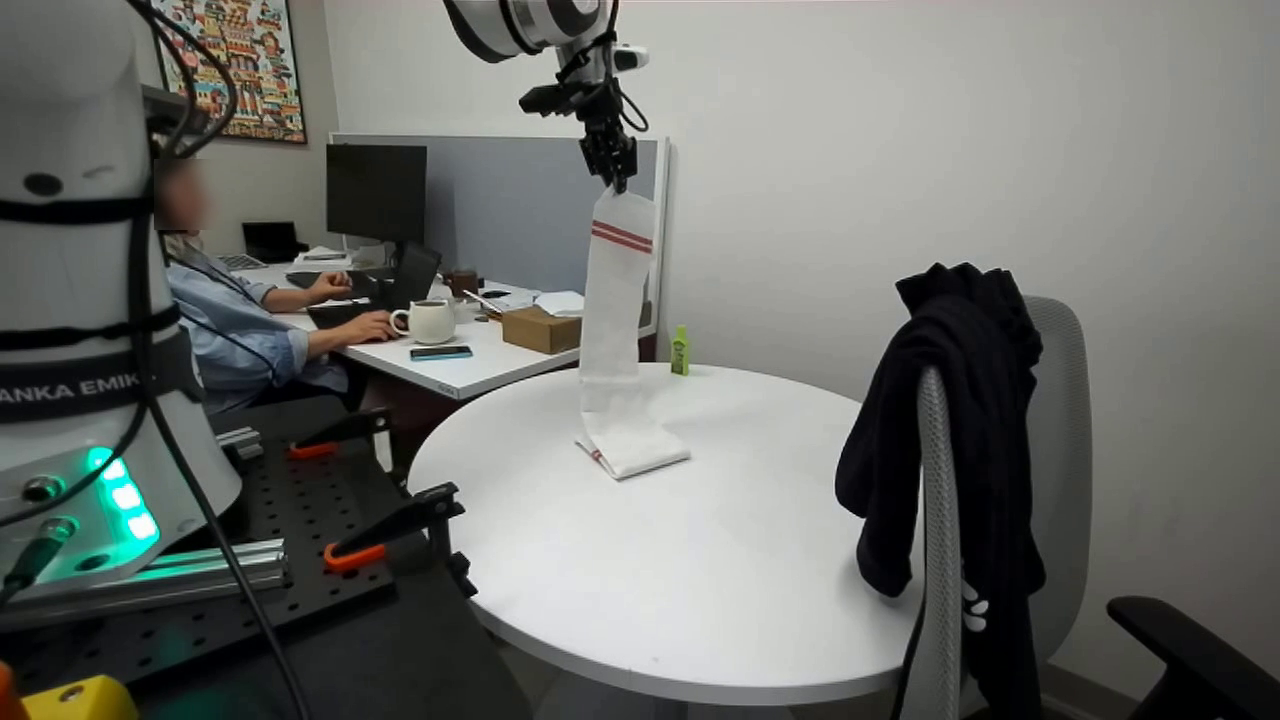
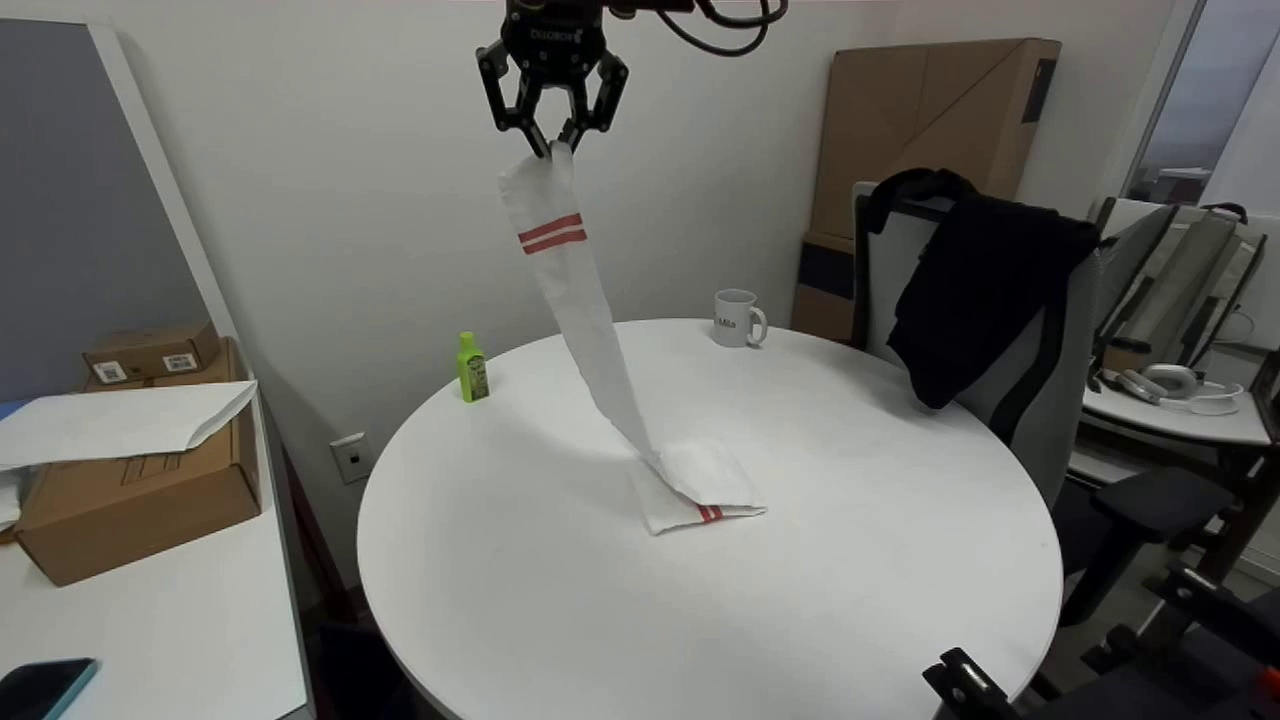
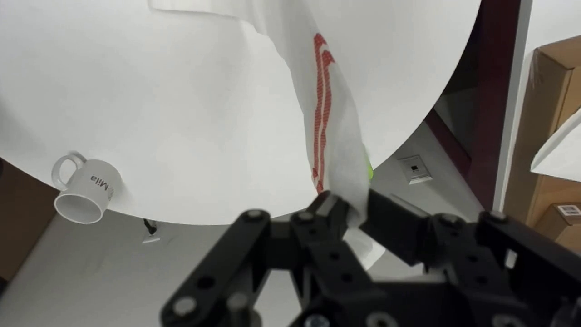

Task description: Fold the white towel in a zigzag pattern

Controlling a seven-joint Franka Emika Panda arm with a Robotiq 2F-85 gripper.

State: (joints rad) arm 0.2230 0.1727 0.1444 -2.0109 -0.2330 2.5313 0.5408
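The white towel (image 1: 612, 320) is a long narrow cloth with red stripes near its ends. My gripper (image 1: 618, 186) is shut on its upper end and holds it high above the round white table (image 1: 640, 580). The towel also hangs from the gripper (image 2: 558, 150) in an exterior view (image 2: 592, 330), slanting down to the table. Its lower part lies on the table folded over itself, with a striped end showing under the top layer. In the wrist view the towel (image 3: 347, 141) runs up from between the fingertips (image 3: 356, 210), and its far part leaves the frame at the top.
A green bottle (image 2: 472, 368) stands near the table's edge. A white mug (image 2: 734, 318) stands at the rim by the wall. A chair with a black jacket (image 1: 970, 400) is against the table. A desk with a cardboard box (image 1: 541, 329) stands beside it. Clamps (image 1: 400, 525) edge the robot's base.
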